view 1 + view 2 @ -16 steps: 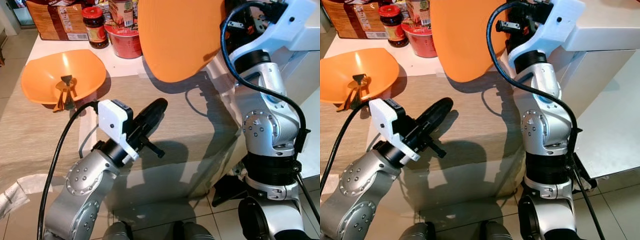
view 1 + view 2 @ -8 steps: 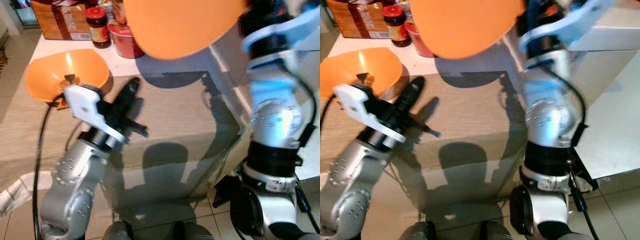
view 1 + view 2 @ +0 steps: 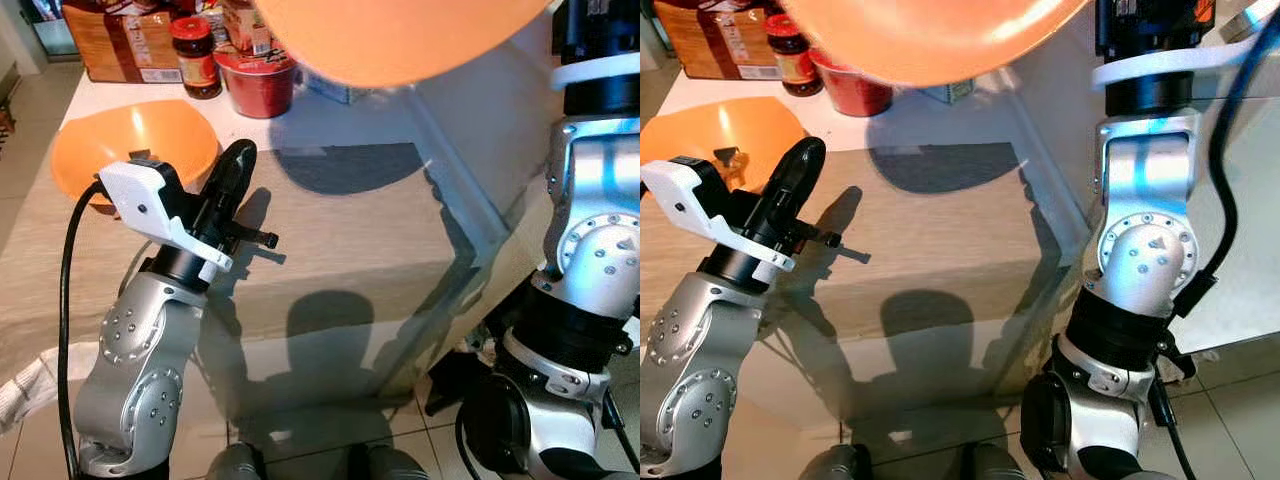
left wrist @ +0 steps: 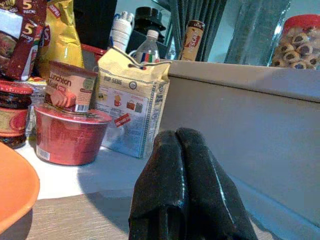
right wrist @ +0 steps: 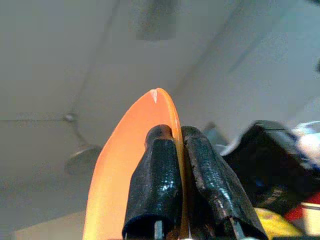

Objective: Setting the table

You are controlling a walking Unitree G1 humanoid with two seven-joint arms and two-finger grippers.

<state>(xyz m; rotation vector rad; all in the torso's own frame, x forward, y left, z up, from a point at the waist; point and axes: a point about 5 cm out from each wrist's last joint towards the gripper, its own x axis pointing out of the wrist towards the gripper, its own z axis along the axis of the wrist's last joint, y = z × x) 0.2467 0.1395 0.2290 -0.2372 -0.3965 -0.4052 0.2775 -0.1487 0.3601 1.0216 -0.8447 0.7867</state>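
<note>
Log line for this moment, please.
right gripper: shut on orange plate, held high over table | left gripper: shut, empty, beside orange bowl | plate not yet placed

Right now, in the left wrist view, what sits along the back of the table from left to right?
Dark jar with red lid → red instant-noodle cup topped with a luncheon meat tin → pale paper bag.

The orange plate (image 3: 400, 35) is cut off by the top edge in both eye views, so its upper part is not seen. The orange bowl (image 3: 120, 140) is partly hidden behind the left end effector (image 3: 232, 175). The labels on the jar (image 3: 193, 55) are too small to be read.
</note>
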